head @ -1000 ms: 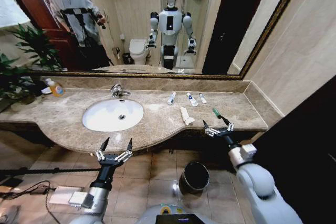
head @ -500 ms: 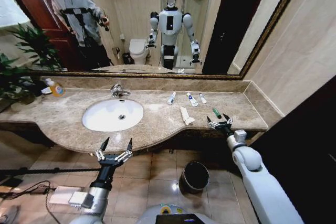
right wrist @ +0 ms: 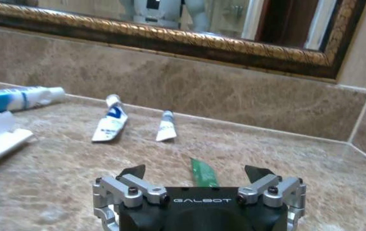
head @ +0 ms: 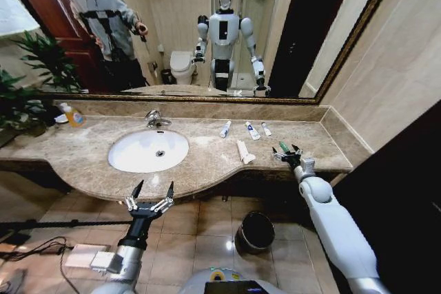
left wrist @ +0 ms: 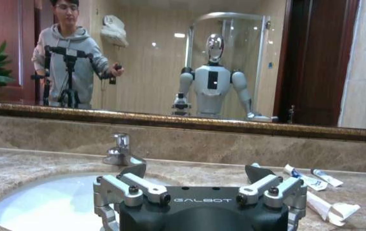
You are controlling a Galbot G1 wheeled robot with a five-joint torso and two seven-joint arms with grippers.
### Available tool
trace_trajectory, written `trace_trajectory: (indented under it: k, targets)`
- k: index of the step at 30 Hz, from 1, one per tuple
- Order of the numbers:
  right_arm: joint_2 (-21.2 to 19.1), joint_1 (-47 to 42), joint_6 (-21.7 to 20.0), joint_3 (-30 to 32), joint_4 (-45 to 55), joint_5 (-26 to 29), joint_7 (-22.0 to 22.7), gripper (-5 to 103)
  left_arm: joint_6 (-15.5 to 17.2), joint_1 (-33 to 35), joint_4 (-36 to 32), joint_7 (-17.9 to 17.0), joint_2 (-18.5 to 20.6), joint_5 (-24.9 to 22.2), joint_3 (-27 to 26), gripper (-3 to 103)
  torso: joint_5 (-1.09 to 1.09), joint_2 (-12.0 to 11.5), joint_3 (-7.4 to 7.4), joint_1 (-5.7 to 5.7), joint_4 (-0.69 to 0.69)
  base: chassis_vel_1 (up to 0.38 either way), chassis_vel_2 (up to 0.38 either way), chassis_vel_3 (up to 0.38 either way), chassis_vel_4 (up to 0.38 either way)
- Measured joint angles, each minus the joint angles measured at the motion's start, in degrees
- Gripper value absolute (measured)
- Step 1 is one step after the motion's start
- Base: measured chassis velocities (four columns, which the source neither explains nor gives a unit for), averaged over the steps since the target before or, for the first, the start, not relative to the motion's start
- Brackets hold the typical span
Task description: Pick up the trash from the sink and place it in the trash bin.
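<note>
Trash lies on the beige marble counter to the right of the sink, none of it inside the basin. The right end effector is held low over the counter's right part with its fingers spread wide and nothing between them; the small green piece is seen directly ahead of the gap between the fingertips in the right wrist view, lying flat on the marble. Beyond it, near the backsplash, two small white tubes with blue marks lie side by side but apart, and a third blue-marked tube lies farther toward the sink. The larger white tube lies nearer the counter's front edge. The left end effector is held in front of the counter, higher than the sink's front rim, fingers wide open and empty. The black trash bin stands on the tiled floor under the counter, between the two arms.
</note>
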Motion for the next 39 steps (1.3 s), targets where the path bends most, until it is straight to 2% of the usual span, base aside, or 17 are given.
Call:
trace_trajectory:
  k: [3, 4, 7, 8, 10, 11, 13, 15, 16, 18, 19, 20, 22, 23, 26, 28, 39]
  targets:
    - [-0.01, 0.23, 0.39, 0.24, -1.05, 0.23, -0.14, 100, 0.0, 0.0, 0.0, 0.0, 0.0, 0.0, 0.0, 100, 0.0, 0.0, 0.0, 0.0, 0.0, 0.0, 0.0, 0.0, 0.0]
    - [-0.01, 0.26, 0.6, 0.34, -1.49, 0.29, -0.37, 103, 0.0, 0.0, 0.0, 0.0, 0.0, 0.0, 0.0, 100, -0.01, 0.0, 0.0, 0.0, 0.0, 0.0, 0.0, 0.0, 0.0]
    - [-0.03, 0.25, 1.24, 0.42, -2.26, 0.36, -0.71, 101, 0.0, 0.0, 0.0, 0.0, 0.0, 0.0, 0.0, 100, 0.0, 0.0, 0.0, 0.0, 0.0, 0.0, 0.0, 0.0, 0.0]
    - [-0.03, 0.23, 1.57, 0.46, -2.68, 0.4, -0.78, 91, 0.0, 0.0, 0.0, 0.0, 0.0, 0.0, 0.0, 100, 0.0, 0.0, 0.0, 0.0, 0.0, 0.0, 0.0, 0.0, 0.0]
    - [-0.02, 0.2, 1.73, 0.48, -2.86, 0.48, -0.78, 91, 0.0, 0.0, 0.0, 0.0, 0.0, 0.0, 0.0, 100, 0.0, 0.0, 0.0, 0.0, 0.0, 0.0, 0.0, 0.0, 0.0]
    - [0.01, 0.14, 1.92, 0.49, -3.11, 0.71, -0.78, 80, 0.0, 0.0, 0.0, 0.0, 0.0, 0.0, 0.0, 100, 0.0, 0.0, 0.0, 0.0, 0.0, 0.0, 0.0, 0.0, 0.0]
    - [0.02, 0.05, 2.04, 0.54, -3.24, 0.88, -0.85, 80, 0.0, 0.0, 0.0, 0.0, 0.0, 0.0, 0.0, 100, 0.01, 0.0, 0.0, 0.0, 0.0, 0.0, 0.0, 0.0, 0.0]
    - [0.05, 0.02, 2.11, 0.74, -3.28, 1.05, -0.91, 69, 0.0, 0.0, 0.0, 0.0, 0.0, 0.0, 0.0, 100, 0.0, 0.0, 0.0, 0.0, 0.0, 0.0, 0.0, 0.0, 0.0]
    - [0.05, 0.02, 2.11, 0.74, -3.28, 1.05, -0.91, 69, 0.0, 0.0, 0.0, 0.0, 0.0, 0.0, 0.0, 100, 0.0, 0.0, 0.0, 0.0, 0.0, 0.0, 0.0, 0.0, 0.0]
    - [0.11, -0.06, 2.11, 0.86, -3.28, 1.05, -0.97, 57, 0.0, 0.0, 0.0, 0.0, 0.0, 0.0, 0.0, 100, 0.0, 0.0, 0.0, 0.0, 0.0, 0.0, 0.0, 0.0, 0.0]
    - [0.11, -0.06, 2.11, 0.86, -3.28, 1.05, -0.97, 57, 0.0, 0.0, 0.0, 0.0, 0.0, 0.0, 0.0, 100, 0.0, 0.0, 0.0, 0.0, 0.0, 0.0, 0.0, 0.0, 0.0]
    - [0.2, -0.12, 2.11, 0.93, -3.28, 1.06, -0.97, 47, 0.0, 0.0, 0.0, 0.0, 0.0, 0.0, 0.0, 100, 0.0, 0.0, 0.0, 0.0, 0.0, 0.0, 0.0, 0.0, 0.0]
    - [0.26, -0.17, 2.11, 0.99, -3.28, 1.05, -0.97, 47, 0.0, 0.0, 0.0, 0.0, 0.0, 0.0, 0.0, 100, 0.0, 0.0, 0.0, 0.0, 0.0, 0.0, 0.0, 0.0, 0.0]
    - [0.35, -0.25, 2.11, 1.06, -3.22, 1.05, -0.98, 36, 0.0, 0.0, 0.0, 0.0, 0.0, 0.0, 0.0, 100, 0.0, 0.0, 0.0, 0.0, 0.0, 0.0, 0.0, 0.0, 0.0]
    - [0.44, -0.29, 2.11, 1.06, -3.1, 1.05, -0.97, 30, 0.0, 0.0, 0.0, 0.0, 0.0, 0.0, 0.0, 100, 0.0, 0.0, 0.0, 0.0, 0.0, 0.0, 0.0, 0.0, 0.0]
    - [0.52, -0.33, 2.08, 1.02, -2.64, 1.03, -0.8, 22, 0.0, 0.0, 0.0, 0.0, 0.0, 0.0, 0.0, 100, 0.0, 0.01, 0.0, 0.0, 0.0, 0.0, 0.0, 0.0, 0.0]
    - [0.03, -2.79, 1.44, 2.53, 2.67, 1.44, 0.16, 21, 0.0, 0.0, 0.0, 0.0, 0.0, 0.0, 0.0, 100, 0.0, 0.01, 0.0, 0.0, 0.0, 0.0, 0.0, 0.0, 0.0]
